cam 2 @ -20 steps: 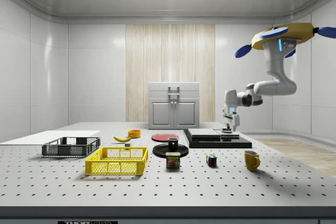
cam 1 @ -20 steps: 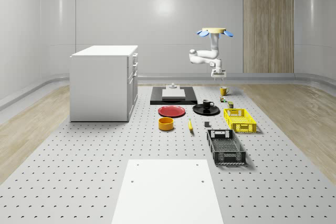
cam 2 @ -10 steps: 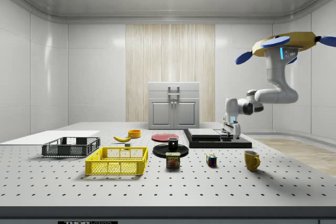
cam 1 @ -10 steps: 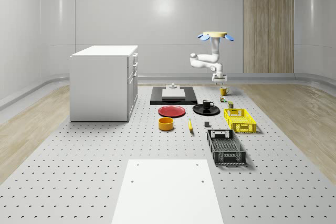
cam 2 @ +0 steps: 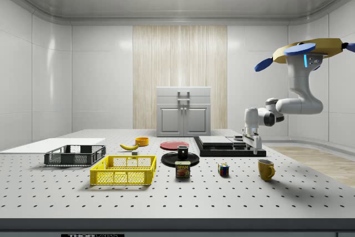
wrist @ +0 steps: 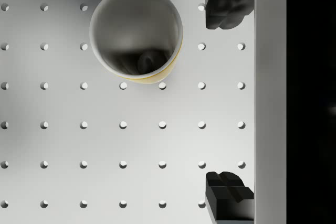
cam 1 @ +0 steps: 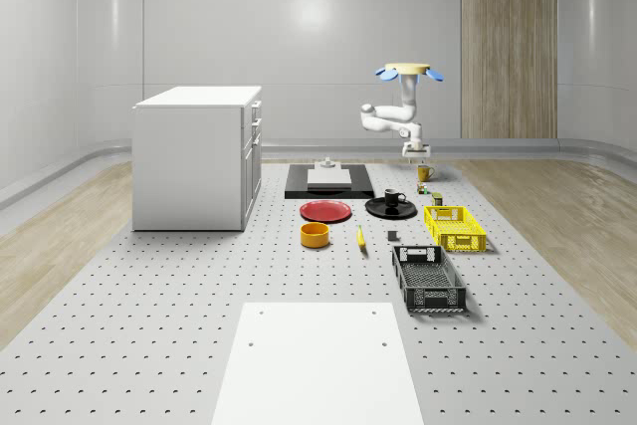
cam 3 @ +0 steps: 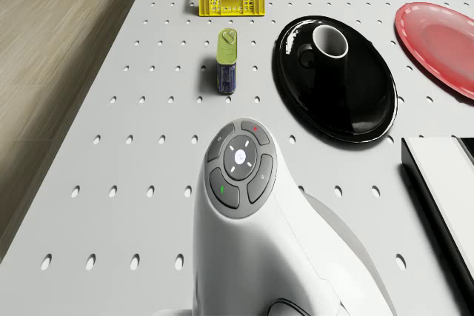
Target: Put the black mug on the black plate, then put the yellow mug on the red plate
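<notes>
The black mug [cam 1: 392,198] [cam 3: 329,46] stands upright on the black plate [cam 1: 403,212] [cam 3: 348,105]. Beside it lies the bare red plate [cam 1: 325,211] [cam 3: 441,38]. Alone on the table near the far right stands the yellow mug [cam 1: 424,173] [cam 2: 265,169] [wrist: 136,35]. The drone [cam 1: 408,72] [cam 2: 310,48] hovers above that corner. My gripper [cam 1: 412,155] [cam 2: 257,148] [wrist: 228,100] points down just above the table, open. Its fingertips [wrist: 228,4] hold nothing, and the yellow mug sits beside the gap, not in it.
A black platform [cam 1: 328,186] carrying a white block lies close to the gripper. A tin can [cam 3: 227,61] and a small cube [cam 2: 223,169] stand near the mugs. Nearer the front are a yellow crate [cam 1: 455,226], a black crate [cam 1: 428,276], an orange bowl [cam 1: 315,235] and a banana. A white cabinet [cam 1: 199,156] stands on the left.
Drone and arm have shifted toward the side view's right, closer to the yellow mug. The gripper has come down nearer the table. The mugs and plates have stayed put.
</notes>
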Tool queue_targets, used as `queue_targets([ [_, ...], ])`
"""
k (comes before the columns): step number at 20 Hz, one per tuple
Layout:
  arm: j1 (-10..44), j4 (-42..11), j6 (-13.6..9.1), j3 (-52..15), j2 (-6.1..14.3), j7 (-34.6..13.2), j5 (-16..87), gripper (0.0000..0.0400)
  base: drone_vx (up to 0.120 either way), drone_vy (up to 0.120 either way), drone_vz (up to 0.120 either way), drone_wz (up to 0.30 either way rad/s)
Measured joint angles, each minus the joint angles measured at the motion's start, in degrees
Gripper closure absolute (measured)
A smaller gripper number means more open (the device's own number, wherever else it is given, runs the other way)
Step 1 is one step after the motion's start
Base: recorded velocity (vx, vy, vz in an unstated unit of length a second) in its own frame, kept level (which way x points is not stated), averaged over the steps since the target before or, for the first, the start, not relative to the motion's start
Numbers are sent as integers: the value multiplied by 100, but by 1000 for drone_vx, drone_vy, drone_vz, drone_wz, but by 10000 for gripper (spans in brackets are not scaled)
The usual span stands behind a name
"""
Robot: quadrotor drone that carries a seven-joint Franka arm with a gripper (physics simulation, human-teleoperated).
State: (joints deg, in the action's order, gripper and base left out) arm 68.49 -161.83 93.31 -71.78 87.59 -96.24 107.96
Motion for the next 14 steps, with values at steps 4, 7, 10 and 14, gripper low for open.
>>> queue_targets([
  [4, 0, 0, 0, 0, 0, 0, 0, 0, -120, 0, 0, 0],
  [7, 0, 0, 0, 0, 1, 0, 0, 0, -13, 80, 0, 0],
  [10, 0, 0, 1, 0, 1, 0, 0, 0, -40, 40, 0, 0],
  [14, 0, 0, 1, 0, 1, 0, 0, 0, 0, 0, -70, 0],
])
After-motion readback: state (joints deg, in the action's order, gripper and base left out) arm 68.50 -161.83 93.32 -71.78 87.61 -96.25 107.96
